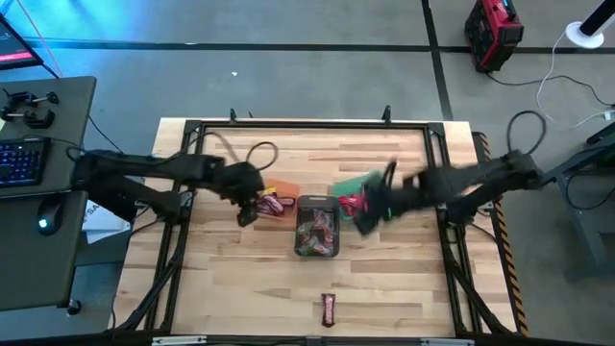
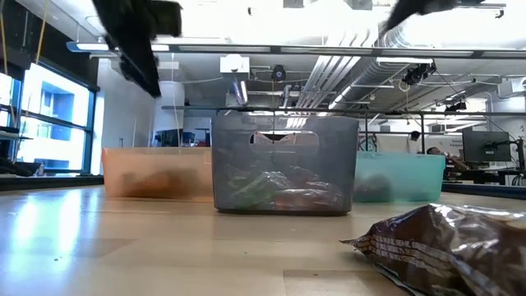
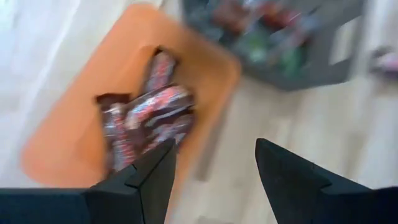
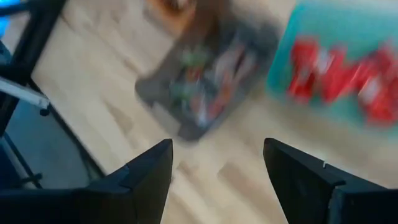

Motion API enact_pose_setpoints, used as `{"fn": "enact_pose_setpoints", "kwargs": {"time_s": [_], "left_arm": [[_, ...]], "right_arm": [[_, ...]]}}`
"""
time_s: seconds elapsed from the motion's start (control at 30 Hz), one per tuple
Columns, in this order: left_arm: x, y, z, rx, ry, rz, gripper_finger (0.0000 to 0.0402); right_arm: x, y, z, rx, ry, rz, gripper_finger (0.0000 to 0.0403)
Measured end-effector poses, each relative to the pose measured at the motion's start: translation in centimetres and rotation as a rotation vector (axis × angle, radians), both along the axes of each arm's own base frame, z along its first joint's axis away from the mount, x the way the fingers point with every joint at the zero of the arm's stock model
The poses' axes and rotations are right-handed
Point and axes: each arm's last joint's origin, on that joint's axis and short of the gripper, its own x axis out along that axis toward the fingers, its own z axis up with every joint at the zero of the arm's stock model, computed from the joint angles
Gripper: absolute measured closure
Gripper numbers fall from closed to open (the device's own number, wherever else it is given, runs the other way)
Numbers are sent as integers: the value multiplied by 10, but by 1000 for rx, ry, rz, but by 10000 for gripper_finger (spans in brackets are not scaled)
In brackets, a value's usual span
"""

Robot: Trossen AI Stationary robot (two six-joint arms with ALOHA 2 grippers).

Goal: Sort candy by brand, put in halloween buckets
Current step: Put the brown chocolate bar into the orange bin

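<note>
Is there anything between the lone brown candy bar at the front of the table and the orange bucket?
Nothing visible blocks it. The dark brown wrapped candy bar lies alone on bare wood, and the translucent orange bucket sits behind it to the left, beside the grey rectangular bin. The left claw hangs open over the bucket.

Grey floor [image 1: 288, 77] around the table, a desk with keyboard [image 1: 21, 159] alongside, bright windows [image 2: 49, 123] behind.

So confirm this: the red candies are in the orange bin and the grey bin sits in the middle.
Not quite. The red candies are in the green bin, as the right wrist view shows. The grey bin does sit in the middle.
</note>
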Motion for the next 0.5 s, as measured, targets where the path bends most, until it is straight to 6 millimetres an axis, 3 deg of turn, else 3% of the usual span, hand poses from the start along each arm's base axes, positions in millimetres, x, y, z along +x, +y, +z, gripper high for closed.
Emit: {"fn": "enact_pose_setpoints", "kwargs": {"time_s": [0.23, 0.37, 0.5], "left_arm": [[-33, -27, 12, -147, -224, 114, 190], [-39, -34, 12, -153, -291, 185, 190], [-39, -38, 14, -152, -320, 193, 190]], "right_arm": [[15, 103, -51, 214, 97, -212, 158], [46, 150, -96, 358, 85, -221, 158], [84, 176, -134, 433, 84, -191, 158]]}}
